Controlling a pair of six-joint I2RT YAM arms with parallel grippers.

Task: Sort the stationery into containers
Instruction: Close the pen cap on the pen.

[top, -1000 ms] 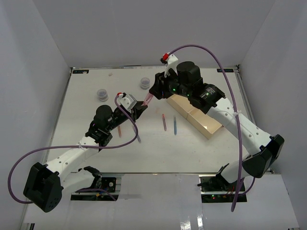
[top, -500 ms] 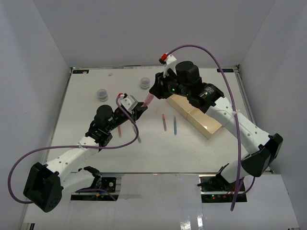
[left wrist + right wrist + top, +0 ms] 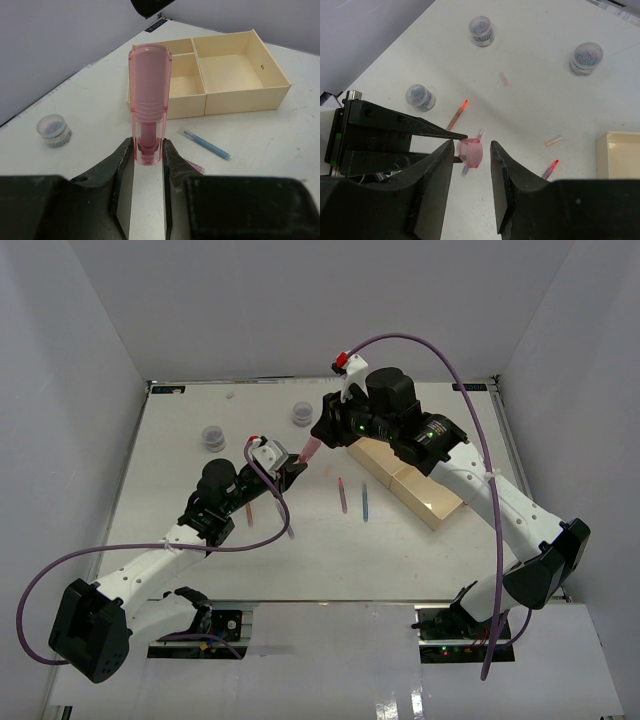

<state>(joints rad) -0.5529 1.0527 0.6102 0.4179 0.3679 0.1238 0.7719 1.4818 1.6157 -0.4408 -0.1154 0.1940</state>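
Observation:
A chunky translucent pink piece (image 3: 149,100) stands up out of my left gripper (image 3: 148,150), which is shut on its lower end. My right gripper (image 3: 471,144) straddles the free end of the same pink piece (image 3: 470,151). Its jaws are open: the left jaw is close against the piece and a gap shows at the right jaw. In the top view the two grippers meet over the table's middle at the pink piece (image 3: 308,450). The beige three-compartment tray (image 3: 415,485) lies to the right under the right arm, and it shows nothing inside in the left wrist view.
Thin pens lie on the table: a purple one (image 3: 343,495), a blue one (image 3: 365,502), a pink one (image 3: 249,511) and another (image 3: 289,527) under the left arm. Small round grey tubs (image 3: 213,437) (image 3: 300,414) stand at the back left. White walls enclose the table.
Almost nothing differs. The right arm has shifted very slightly at the pink piece. The left arm and its grip have stayed still.

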